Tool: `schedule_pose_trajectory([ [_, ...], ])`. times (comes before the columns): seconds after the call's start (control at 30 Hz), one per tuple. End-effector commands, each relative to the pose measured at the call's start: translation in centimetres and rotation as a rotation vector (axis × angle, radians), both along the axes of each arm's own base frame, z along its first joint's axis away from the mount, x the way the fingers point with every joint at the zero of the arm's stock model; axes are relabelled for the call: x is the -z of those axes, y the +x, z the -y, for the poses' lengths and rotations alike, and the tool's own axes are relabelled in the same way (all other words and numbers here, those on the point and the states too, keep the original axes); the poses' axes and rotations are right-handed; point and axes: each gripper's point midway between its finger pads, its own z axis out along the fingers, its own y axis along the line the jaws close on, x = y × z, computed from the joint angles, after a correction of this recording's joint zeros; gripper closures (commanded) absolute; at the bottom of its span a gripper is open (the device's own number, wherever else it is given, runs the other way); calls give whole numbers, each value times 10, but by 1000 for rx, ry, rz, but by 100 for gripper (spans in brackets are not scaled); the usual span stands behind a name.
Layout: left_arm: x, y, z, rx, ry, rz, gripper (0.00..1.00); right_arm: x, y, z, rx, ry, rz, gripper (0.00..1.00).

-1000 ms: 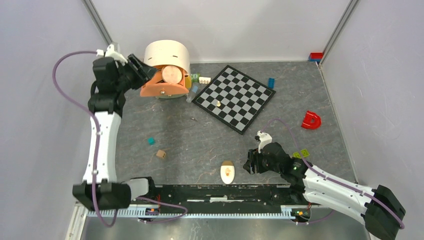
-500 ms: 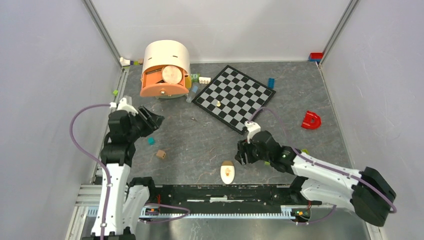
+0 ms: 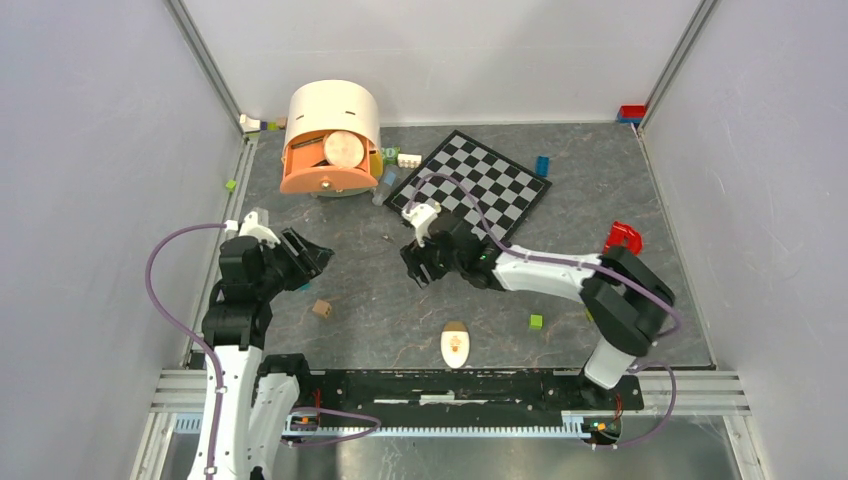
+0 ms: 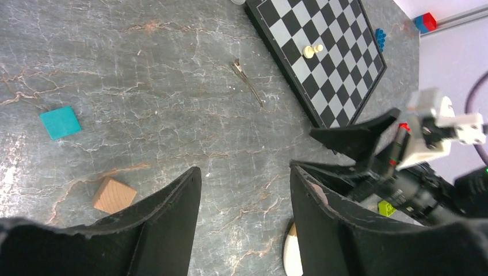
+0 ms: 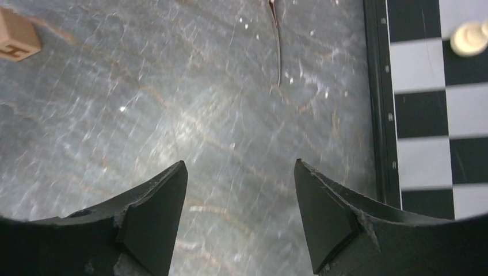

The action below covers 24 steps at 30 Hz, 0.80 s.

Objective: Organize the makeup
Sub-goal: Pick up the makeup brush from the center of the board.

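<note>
The cream oval [image 3: 455, 345] lies flat near the front rail; its tip also shows in the left wrist view as the cream oval [image 4: 292, 257]. A round peach compact [image 3: 343, 150] stands inside the orange round organizer [image 3: 330, 180] at the back left. My left gripper [image 3: 312, 260] hovers open over the mat, nothing between its fingers, and the left gripper [image 4: 244, 168] points at bare mat left of the oval. My right gripper [image 3: 413, 268] is open and empty near the chessboard's near-left corner; below the right gripper [image 5: 240, 163] is bare mat. A thin metal pin [image 5: 278, 52] lies ahead of it.
The chessboard [image 3: 470, 195] with a pawn [image 3: 437, 207] fills the back middle. A teal cube [image 4: 60, 122] and a wooden cube [image 3: 321, 309] lie near the left gripper. A green brick [image 3: 536, 321], a red piece [image 3: 622, 238] and a blue brick [image 3: 541, 165] are on the right.
The left arm pulled back from the organizer to the near left. The right arm swung from the near right to the middle, beside the chessboard. Both grippers opened slightly.
</note>
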Motion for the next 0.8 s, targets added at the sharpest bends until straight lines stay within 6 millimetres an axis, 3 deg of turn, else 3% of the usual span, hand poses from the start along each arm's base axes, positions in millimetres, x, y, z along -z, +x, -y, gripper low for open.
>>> schedule_pose_trajectory([
  [0.0, -10, 0, 6, 49, 11, 50, 35, -5, 32, -29, -61, -31, 122, 25],
  [0.4, -13, -1, 3, 43, 28, 64, 34, 29, 73, -61, -48, -125, 143, 28],
  [0.77, -12, -1, 3, 39, 26, 61, 34, 70, 84, -58, -30, -142, 57, 34],
])
